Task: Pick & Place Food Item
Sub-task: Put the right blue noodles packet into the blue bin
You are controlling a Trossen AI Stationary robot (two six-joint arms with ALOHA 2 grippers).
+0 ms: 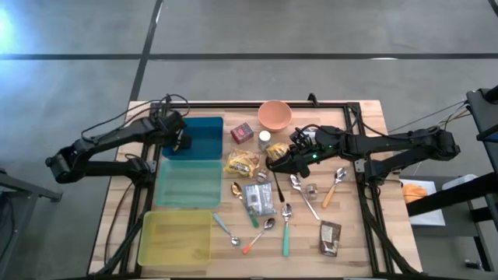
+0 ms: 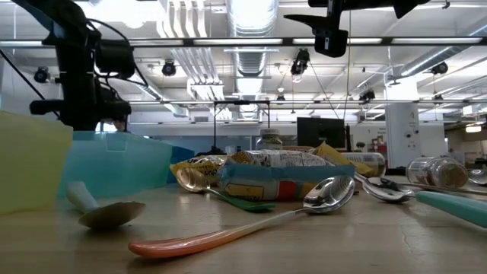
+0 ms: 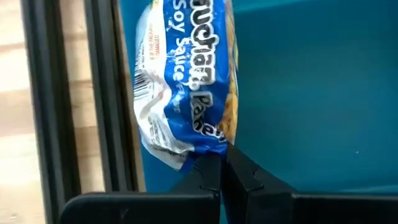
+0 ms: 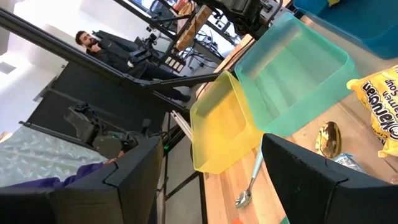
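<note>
1. While it hangs over the blue bin (image 1: pixel 204 138), the left pincer (image 3: pixel 224 168) is pressed together on the edge of a blue ramen packet (image 3: pixel 186 81).
2. The right pincer (image 1: pixel 274 159) is spread and holds nothing, above the counter (image 1: pixel 366 233) just beside a yellow ramen packet (image 1: pixel 242 162).
3. Spoons (image 1: pixel 285 225) lie nearby.

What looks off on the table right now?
Nothing spilled or broken. The spoons and food packets lie scattered at all angles. The left tool is shut on a blue ramen packet over the dark blue bin; the right tool is open over the clutter.
</note>
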